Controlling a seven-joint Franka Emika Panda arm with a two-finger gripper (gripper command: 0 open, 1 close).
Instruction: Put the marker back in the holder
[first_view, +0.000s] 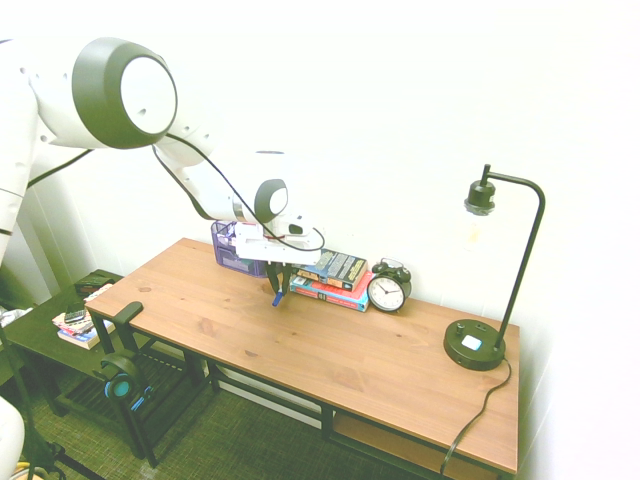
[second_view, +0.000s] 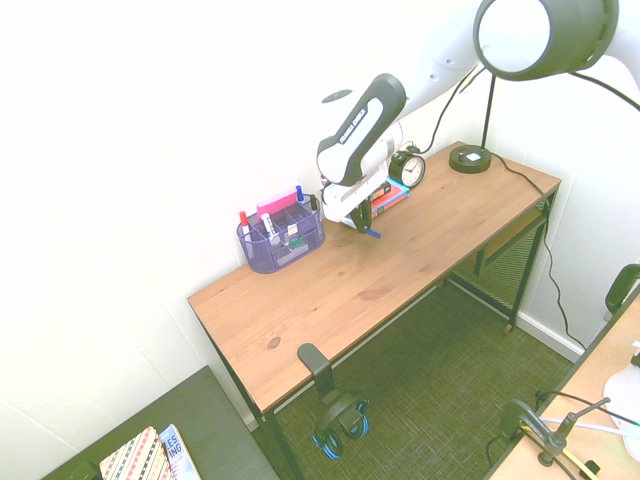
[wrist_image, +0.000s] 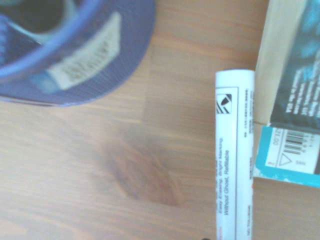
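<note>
The marker (wrist_image: 235, 150) is a white barrel with black print; its blue end (first_view: 276, 299) pokes out below my gripper (first_view: 279, 285) just above the desk. From the other side the blue tip (second_view: 372, 234) shows beside the gripper (second_view: 358, 222), whose fingers are shut on the marker. The holder (first_view: 232, 250) is a purple-blue mesh organizer near the wall, a short way from the gripper. It holds several pens and a pink-topped item (second_view: 280, 238). Its curved wall (wrist_image: 75, 45) fills one corner of the wrist view.
A stack of books (first_view: 335, 277) lies right beside the gripper, its edge (wrist_image: 290, 75) close to the marker. A black alarm clock (first_view: 387, 291) stands past the books and a black desk lamp (first_view: 478, 345) at the far end. The wooden desk (second_view: 330, 300) stretches toward the front.
</note>
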